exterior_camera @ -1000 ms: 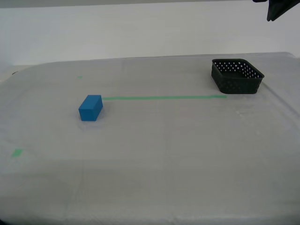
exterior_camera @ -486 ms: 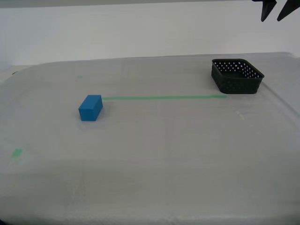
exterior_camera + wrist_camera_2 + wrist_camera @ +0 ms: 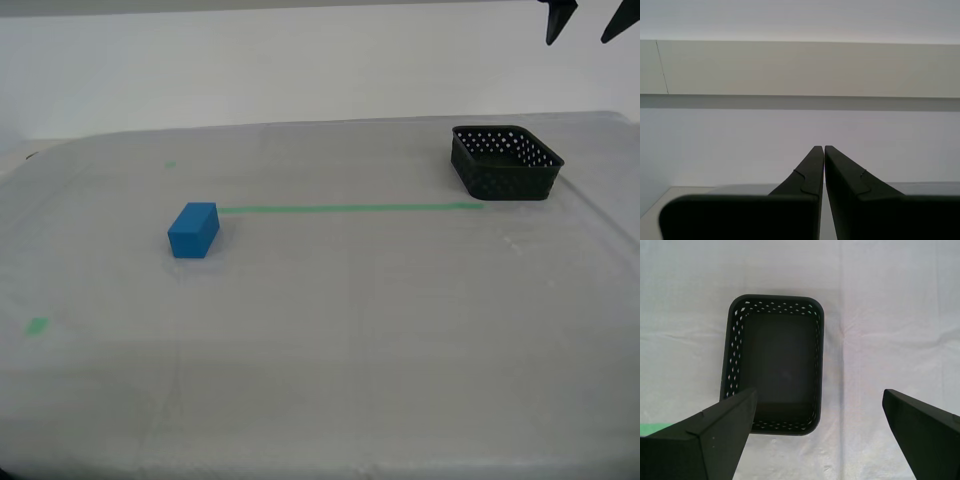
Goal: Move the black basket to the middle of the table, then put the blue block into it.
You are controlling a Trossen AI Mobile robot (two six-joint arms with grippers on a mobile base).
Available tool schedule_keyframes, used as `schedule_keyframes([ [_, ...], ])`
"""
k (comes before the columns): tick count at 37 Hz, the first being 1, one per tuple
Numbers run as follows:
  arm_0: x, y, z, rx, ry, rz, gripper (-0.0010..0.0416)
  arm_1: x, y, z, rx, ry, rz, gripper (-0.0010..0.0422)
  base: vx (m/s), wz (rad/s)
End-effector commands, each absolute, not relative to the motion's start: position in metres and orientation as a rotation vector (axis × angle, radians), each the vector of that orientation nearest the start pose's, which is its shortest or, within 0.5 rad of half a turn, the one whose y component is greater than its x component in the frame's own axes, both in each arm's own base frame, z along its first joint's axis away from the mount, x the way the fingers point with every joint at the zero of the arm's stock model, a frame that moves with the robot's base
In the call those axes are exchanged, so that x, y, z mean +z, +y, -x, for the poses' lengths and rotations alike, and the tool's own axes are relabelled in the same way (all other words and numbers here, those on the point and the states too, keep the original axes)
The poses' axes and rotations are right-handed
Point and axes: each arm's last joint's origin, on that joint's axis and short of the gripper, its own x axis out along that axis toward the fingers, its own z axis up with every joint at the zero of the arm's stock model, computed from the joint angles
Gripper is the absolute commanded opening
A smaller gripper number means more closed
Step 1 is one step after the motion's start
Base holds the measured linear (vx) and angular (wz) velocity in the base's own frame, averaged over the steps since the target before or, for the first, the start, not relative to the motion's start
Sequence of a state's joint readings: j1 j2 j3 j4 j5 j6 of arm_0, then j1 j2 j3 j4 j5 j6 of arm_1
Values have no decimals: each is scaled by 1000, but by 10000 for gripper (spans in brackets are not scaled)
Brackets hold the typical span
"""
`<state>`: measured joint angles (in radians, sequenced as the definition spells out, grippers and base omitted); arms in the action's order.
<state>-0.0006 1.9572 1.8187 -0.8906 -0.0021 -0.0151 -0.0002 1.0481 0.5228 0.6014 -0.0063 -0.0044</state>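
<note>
My first end effector [image 3: 817, 405] hangs high above the black basket [image 3: 773, 362], looking straight down into it. Its jaws are spread wide and grip nothing; one fingertip [image 3: 742, 405] overlaps the basket's near wall in the first wrist view, the other stands well off to the side over bare cloth. In the exterior view only two dark fingertips [image 3: 557, 20] poke in at the top right corner, well above the basket [image 3: 505, 162].

The basket sits empty on the counter [image 3: 330, 330] at the far right of the exterior view, with the end of the thin green tape line [image 3: 350, 208] just beside its front corner. The blue block [image 3: 193, 230] rests on the cloth at the other end of that line, toward the exterior view's left, well apart from the basket. A small green tape mark [image 3: 37, 325] lies nearer the front left edge in that view.

My second end effector [image 3: 820, 150] points at a pale wall, its jaws pressed together with what looks like only a hairline gap, and nothing is held between them. It is not visible in the exterior view.
</note>
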Motion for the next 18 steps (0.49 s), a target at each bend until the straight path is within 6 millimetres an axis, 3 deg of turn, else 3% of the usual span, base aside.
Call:
schedule_keyframes([
  [1, 291, 0, -421, 15, 1026, 27, 360, 269, 0, -227, 6, -82, 3, 0, 0, 0],
  [18, 292, 0, -421, 13, 1013, 23, 338, 269, 0, -227, 7, -82, 3, 0, 0, 0],
])
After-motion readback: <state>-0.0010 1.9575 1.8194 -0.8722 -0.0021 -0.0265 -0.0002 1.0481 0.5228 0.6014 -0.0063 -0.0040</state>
